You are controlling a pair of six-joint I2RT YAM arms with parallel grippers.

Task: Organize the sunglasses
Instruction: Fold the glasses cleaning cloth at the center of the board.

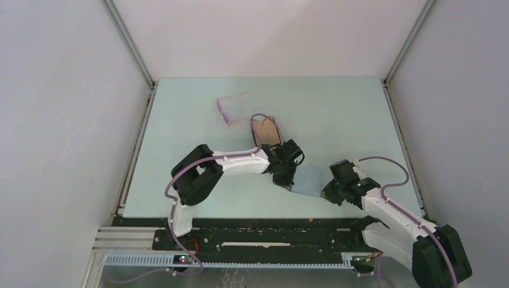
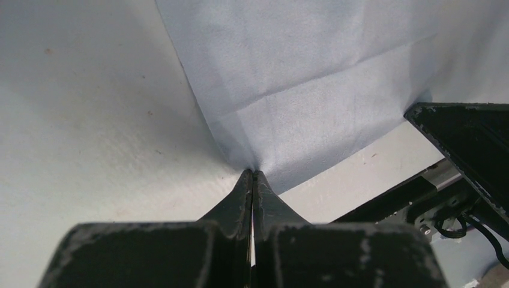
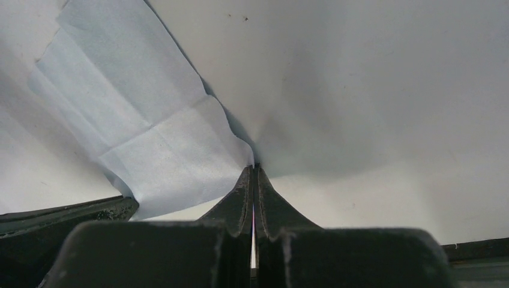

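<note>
Upper right, the pale green table (image 1: 348,114) lies open; thin pink-purple sunglasses (image 1: 230,111) and a black tan-lined oblong case (image 1: 267,129) block upper centre, a blue-grey cloth (image 1: 309,180) lower centre.

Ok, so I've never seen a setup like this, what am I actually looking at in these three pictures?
The left arm and right arm are robots bolted at the near edge of a pale table. The wide picture looks down from above and behind them. The other two come from a camera on each wrist, so the black wedges at the bottom are that arm's own fingers. On the table are a blue-grey cloth, an open black case with tan lining, and beyond it pale pink sunglasses, untouched. The left gripper and right gripper are each shut on opposite sides of the cloth.
</note>
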